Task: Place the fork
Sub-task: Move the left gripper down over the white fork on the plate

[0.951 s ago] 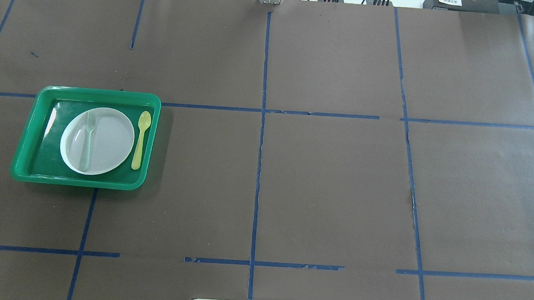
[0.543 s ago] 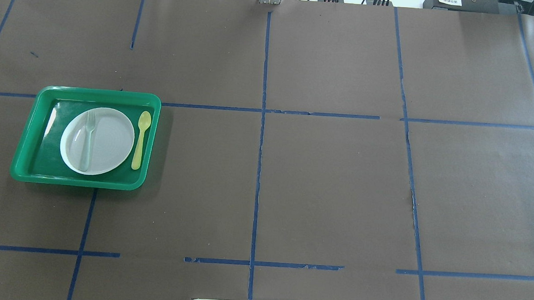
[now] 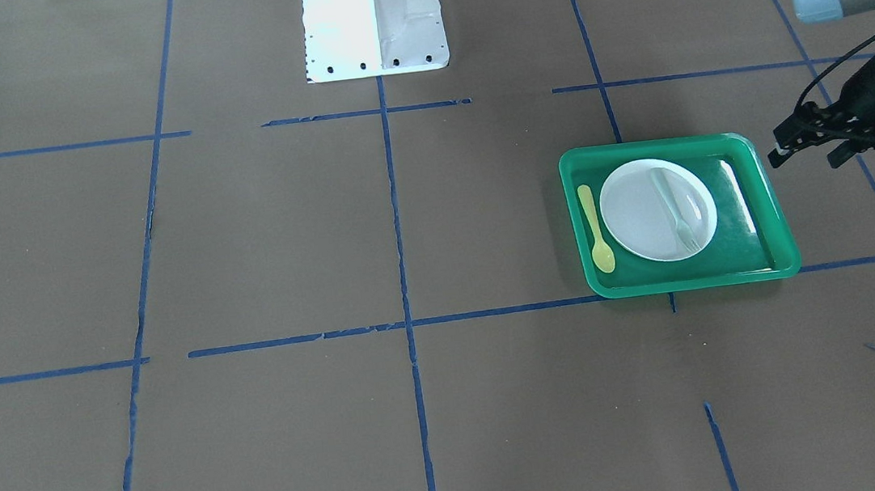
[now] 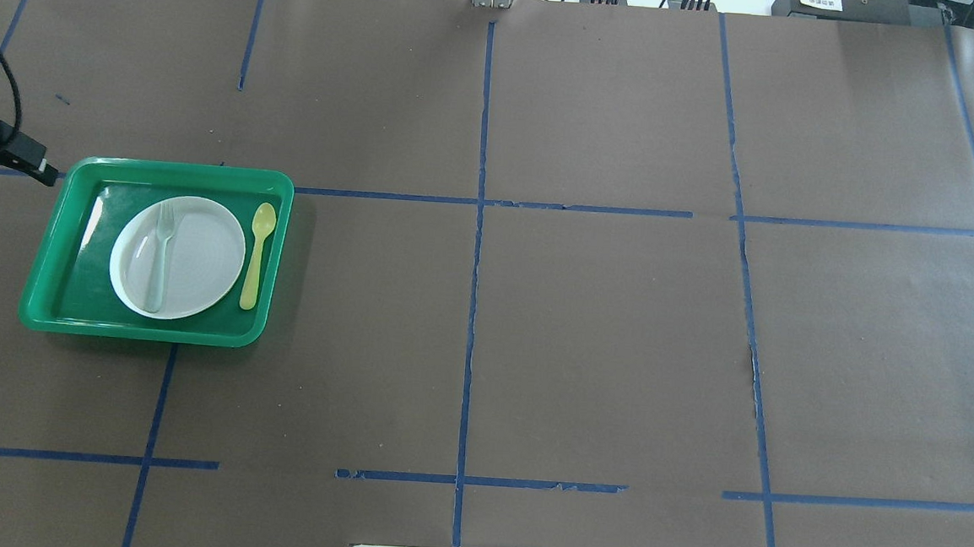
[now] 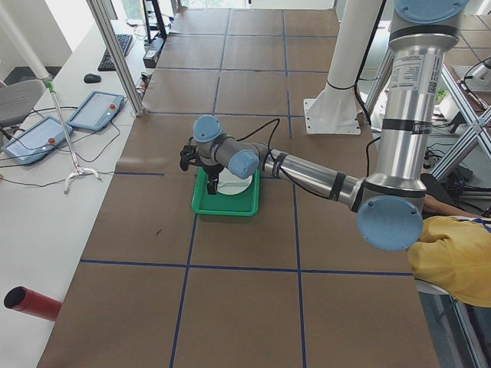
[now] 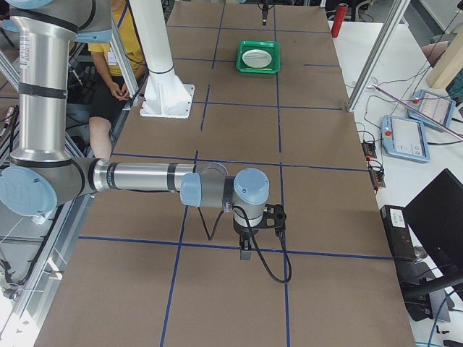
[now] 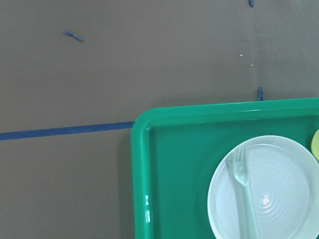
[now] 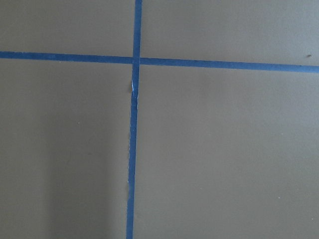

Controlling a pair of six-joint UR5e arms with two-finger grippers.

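Note:
The pale fork (image 4: 158, 258) lies on the left part of a white plate (image 4: 200, 260) in a green tray (image 4: 137, 330), tines pointing away from the robot. It also shows in the front view (image 3: 675, 208) and the left wrist view (image 7: 244, 199). My left gripper (image 4: 28, 168) hovers just outside the tray's far-left corner. In the front view (image 3: 804, 156) its fingers look spread and empty. My right gripper (image 6: 246, 253) shows only in the right side view, far from the tray above bare table. It is open.
A yellow spoon (image 4: 255, 255) lies in the tray to the right of the plate. Brown paper with blue tape lines (image 4: 472, 306) covers the table. The robot's white base (image 3: 373, 16) stands at the near middle edge.
My left gripper has come into the overhead view at the left edge, beside the tray's far-left corner. The fork, plate, spoon and tray have not moved.

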